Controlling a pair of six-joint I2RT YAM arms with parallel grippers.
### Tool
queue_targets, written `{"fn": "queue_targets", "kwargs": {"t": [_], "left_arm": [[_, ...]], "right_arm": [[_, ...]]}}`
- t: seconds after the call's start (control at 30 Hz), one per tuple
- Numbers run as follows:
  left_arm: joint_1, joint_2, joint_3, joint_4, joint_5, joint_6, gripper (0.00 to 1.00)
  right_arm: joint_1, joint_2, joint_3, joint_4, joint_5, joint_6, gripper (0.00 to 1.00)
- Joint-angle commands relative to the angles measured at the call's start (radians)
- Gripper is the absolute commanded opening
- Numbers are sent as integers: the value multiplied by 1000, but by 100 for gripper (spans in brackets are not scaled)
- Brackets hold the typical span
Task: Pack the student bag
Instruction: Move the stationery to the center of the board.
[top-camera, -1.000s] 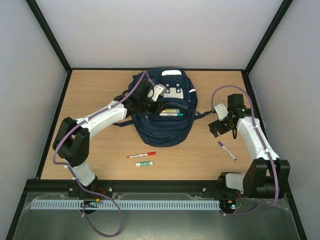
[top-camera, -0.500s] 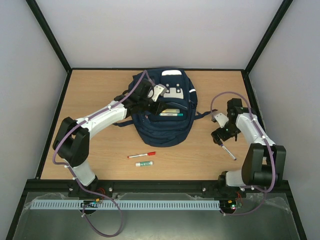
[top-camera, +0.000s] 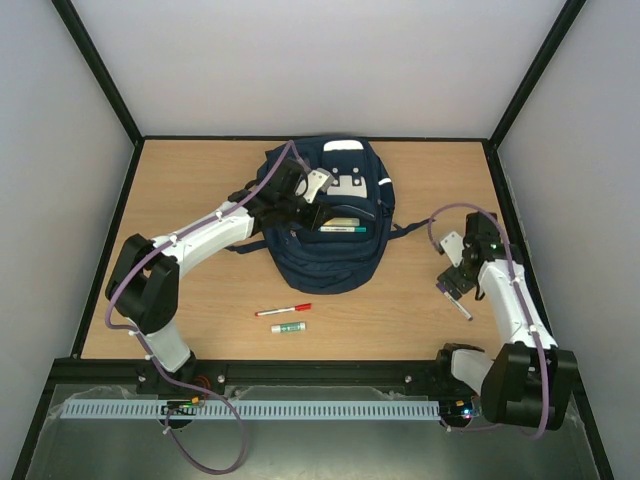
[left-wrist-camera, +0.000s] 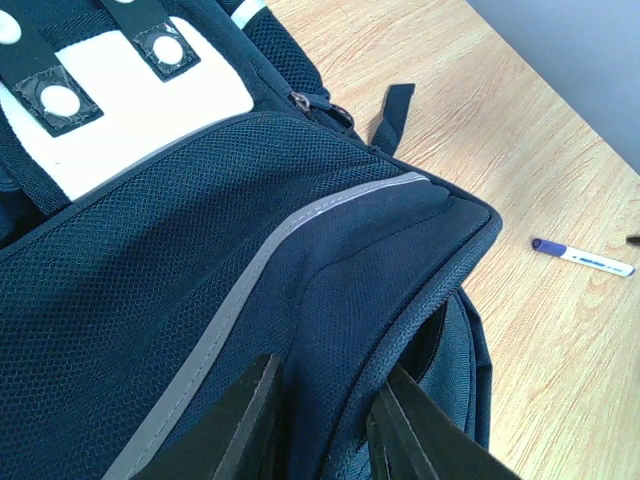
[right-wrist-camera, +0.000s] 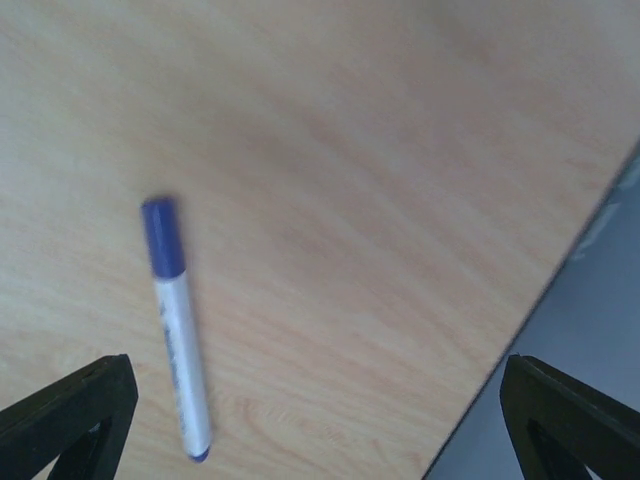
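Right, from the top view first: the student bag (top-camera: 345, 262) lies flat at the middle of the table (top-camera: 200, 180), towards the far side, its front pocket (top-camera: 375, 215) gaping. A couple of pens (top-camera: 342, 226) lie inside it, so the packing has begun. My left pincer (top-camera: 305, 207) sits at the pocket's left edge. Not yet packed are a red pen (top-camera: 283, 310) and a green-capped stick (top-camera: 288, 327) on the near boards, and a purple marker (top-camera: 458, 303) off to the right, under my right pincer (top-camera: 452, 287).

Left wrist now – my left pincer (left-wrist-camera: 320, 425) is nipped onto the bag's (left-wrist-camera: 200, 270) pocket rim, fabric pinched between the fingers, holding the mouth up. The marker (left-wrist-camera: 583, 257) shows well apart on the wood.

Right wrist – my right pincer (right-wrist-camera: 320, 400) gapes wide and grips nothing, with the marker (right-wrist-camera: 178, 320) lying loose between the fingers, nearer the left one. By my reckoning we're partway: three things to go, this marker first
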Motion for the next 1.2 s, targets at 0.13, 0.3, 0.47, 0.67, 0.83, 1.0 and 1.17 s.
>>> {"fn": "queue_targets", "kwargs": {"t": [0.13,0.3,0.47,0.67,0.83,1.0,1.17], "left_arm": [[-3,-10,29,48,46,-21,25],[-3,-4,31,48,51,-23,25],[-3,-1,31,49,51,-23,26],[-3,4,30,47,50,-22,26],[-3,5,31,47,51,-23,26],[-3,7,31,47,54,-24,26],[-3,7,31,47,54,-24,26]], "right_arm": [[-110,119,-97,-110,-59,-67,71],[-181,202,-67,-113,-96,-36,61],[-190,222,-78,-100,-87,-34,55],[-200,267,-94,-82,-80,-23,44],[-213,303,-104,-66,-79,-13,36],[-214,334,-110,-57,-78,5,26],[-214,362,-77,-82,-111,30,16]]}}
